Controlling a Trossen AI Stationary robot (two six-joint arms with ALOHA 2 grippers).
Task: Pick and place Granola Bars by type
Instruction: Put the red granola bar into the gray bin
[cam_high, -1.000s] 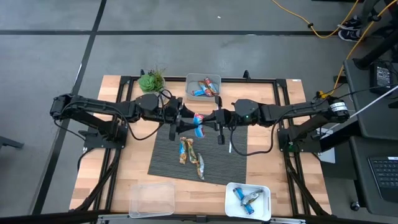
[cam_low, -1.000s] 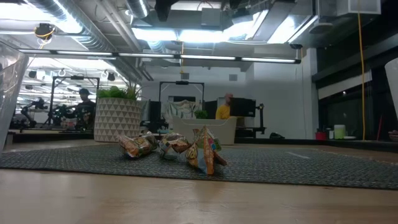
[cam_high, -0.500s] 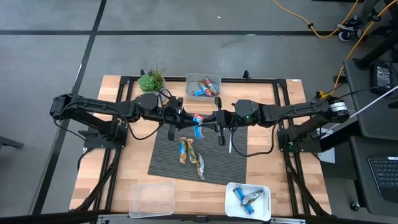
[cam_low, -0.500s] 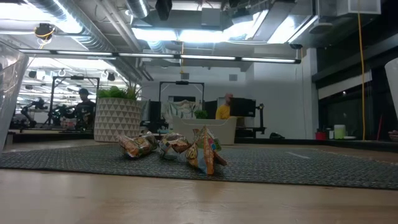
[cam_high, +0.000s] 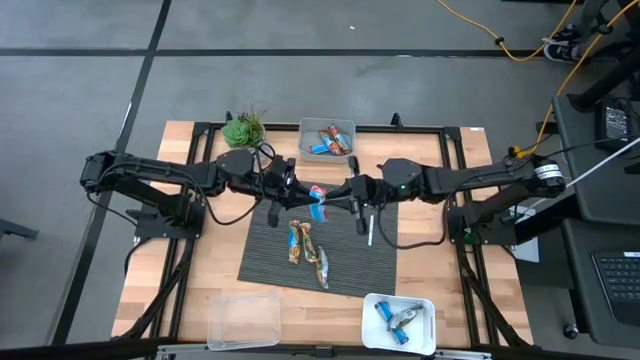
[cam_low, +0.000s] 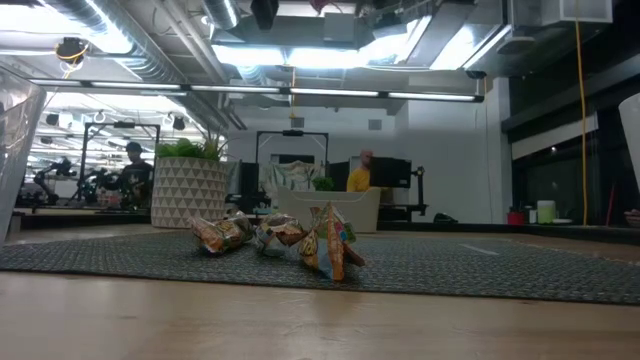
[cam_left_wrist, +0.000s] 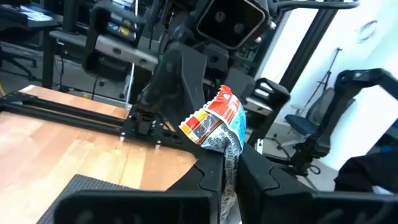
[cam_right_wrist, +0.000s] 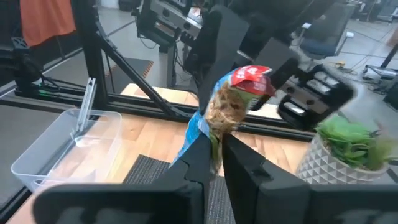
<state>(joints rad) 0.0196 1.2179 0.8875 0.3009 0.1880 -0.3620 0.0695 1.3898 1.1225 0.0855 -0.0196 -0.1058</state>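
Note:
A blue-and-red granola bar (cam_high: 318, 200) hangs in the air over the dark mat (cam_high: 270, 260), between my two grippers. My left gripper (cam_high: 303, 196) reaches in level from the table's left and is shut on it. My right gripper (cam_high: 338, 196) reaches in from the table's right and is also shut on it. Three brownish-gold bars (cam_high: 298, 241) (cam_high: 321, 267) lie flat on the mat; in the low view they are the bars (cam_low: 225, 233) (cam_low: 330, 246). My left gripper pinches the bar's silvery-blue end (cam_left_wrist: 228, 167) between its two fingers, coming level from the table's left. The red end (cam_left_wrist: 211, 118) sticks out beyond the fingers, clear of the mat. My right gripper pinches the bar's blue end (cam_right_wrist: 198, 132) between its two fingers, coming nearly level from the table's right. The red end (cam_right_wrist: 249, 76) stands free past the fingertips, and the bar is lifted clear.
A clear bin (cam_high: 303, 128) with blue-and-red bars stands at the far edge beside a potted plant (cam_high: 243, 130). A white bin (cam_high: 372, 335) with blue bars sits at the near right, a clear bin (cam_high: 245, 320) at the near left. A thin white stick (cam_high: 369, 233) lies on the mat.
My left gripper, which stood wide open around the bar a second ago, has shut on it. The bar stays lifted between the two grippers, in about the same place.

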